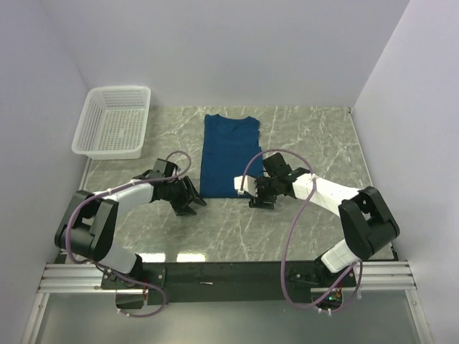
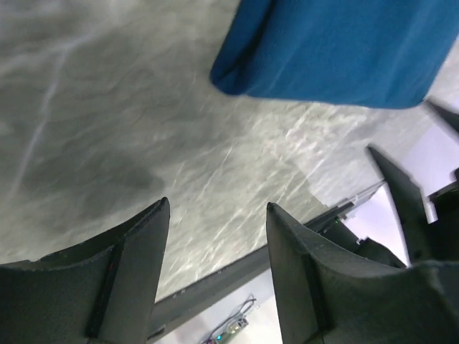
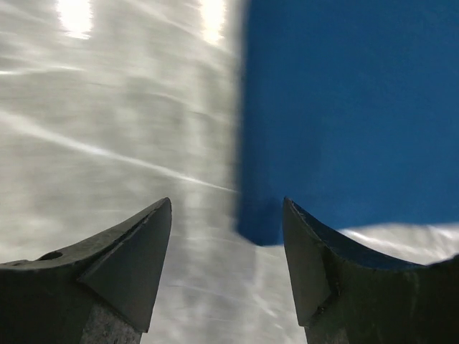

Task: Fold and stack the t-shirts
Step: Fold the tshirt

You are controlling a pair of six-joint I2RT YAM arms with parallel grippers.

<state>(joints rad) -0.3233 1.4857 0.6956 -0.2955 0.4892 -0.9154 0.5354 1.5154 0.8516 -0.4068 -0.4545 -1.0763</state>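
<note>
Blue t-shirt (image 1: pixel 228 154), one; white basket (image 1: pixel 115 129), one.

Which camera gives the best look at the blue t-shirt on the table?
The top external view: it shows the whole t-shirt folded into a long strip on the table. The left wrist view catches only one folded corner of the t-shirt; the right wrist view, a blurred corner of the t-shirt.

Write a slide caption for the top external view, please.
Left gripper and right gripper, both open, flank the near end of the folded blue t-shirt; white basket at back left.
</note>
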